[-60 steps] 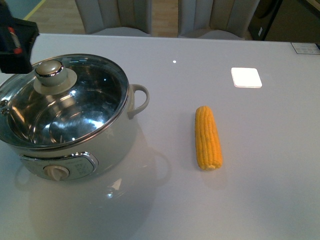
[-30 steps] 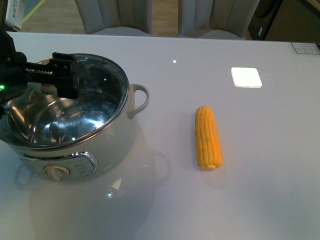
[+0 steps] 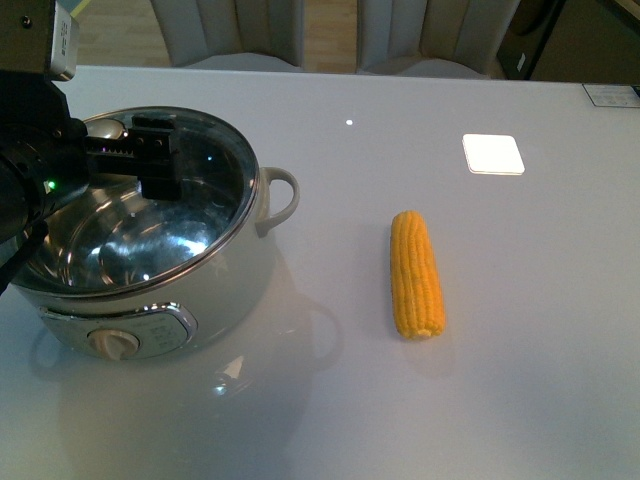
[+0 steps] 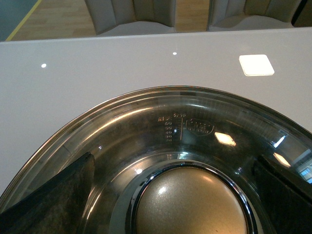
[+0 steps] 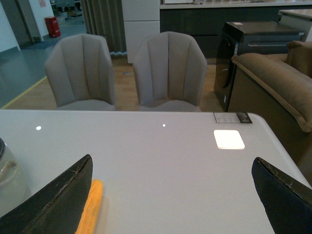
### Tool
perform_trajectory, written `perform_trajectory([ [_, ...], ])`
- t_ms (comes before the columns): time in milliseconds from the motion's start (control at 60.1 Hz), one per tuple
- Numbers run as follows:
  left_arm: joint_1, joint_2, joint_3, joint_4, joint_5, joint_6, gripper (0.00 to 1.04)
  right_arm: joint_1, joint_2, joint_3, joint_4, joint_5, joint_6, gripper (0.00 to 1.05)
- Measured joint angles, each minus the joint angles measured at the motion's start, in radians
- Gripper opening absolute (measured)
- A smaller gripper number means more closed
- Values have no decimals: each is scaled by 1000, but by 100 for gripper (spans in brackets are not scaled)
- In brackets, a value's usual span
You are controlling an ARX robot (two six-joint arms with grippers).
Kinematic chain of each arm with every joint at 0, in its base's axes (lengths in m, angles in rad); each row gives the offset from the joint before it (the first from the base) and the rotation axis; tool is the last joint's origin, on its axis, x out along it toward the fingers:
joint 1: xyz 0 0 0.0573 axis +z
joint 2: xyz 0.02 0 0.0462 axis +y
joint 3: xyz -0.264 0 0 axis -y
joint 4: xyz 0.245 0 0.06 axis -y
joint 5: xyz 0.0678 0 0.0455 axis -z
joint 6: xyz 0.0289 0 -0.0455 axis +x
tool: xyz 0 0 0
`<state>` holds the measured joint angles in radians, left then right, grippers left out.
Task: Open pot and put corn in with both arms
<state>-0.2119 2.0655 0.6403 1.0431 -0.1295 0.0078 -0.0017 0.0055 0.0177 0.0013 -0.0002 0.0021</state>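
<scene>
Lid-lifting step: at frame left, the black left claw (image 4: pixel 173 157) hangs wide open, empty, astride the round metallic knob (image 4: pixel 192 204) of the lidded white electric pot (image 3: pixel 150 290). Next, probably: lower and pinch. The yellow corn cob (image 3: pixel 416 275) lies centre-right on the grey desk (image 3: pixel 520 400); the right claw (image 5: pixel 171 160) gapes empty.

round metal lid knob (image 3: pixel 103 127) — mostly behind bulky black left arm (image 3: pixel 35 135) | yellow-orange corn cob (image 5: pixel 90 209) — end cropped, right wrist view
</scene>
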Motion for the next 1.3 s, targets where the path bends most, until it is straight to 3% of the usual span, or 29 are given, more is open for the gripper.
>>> perform_trajectory([
  [67,-2,2,0,3,-2,-3,92,0,0,0,0,0,0,96],
  [183,-15,8,1,13,-5,-9,67,0,0,0,0,0,0,96],
  [349,-16,11,2,24,-31,-31,45,0,0,0,0,0,0,96],
  [798,-18,-6,5,-3,-47,-35,44,0,0,0,0,0,0,96],
  [1297,-19,-164,32,-169,-66,-46,44,0,0,0,0,0,0,96],
])
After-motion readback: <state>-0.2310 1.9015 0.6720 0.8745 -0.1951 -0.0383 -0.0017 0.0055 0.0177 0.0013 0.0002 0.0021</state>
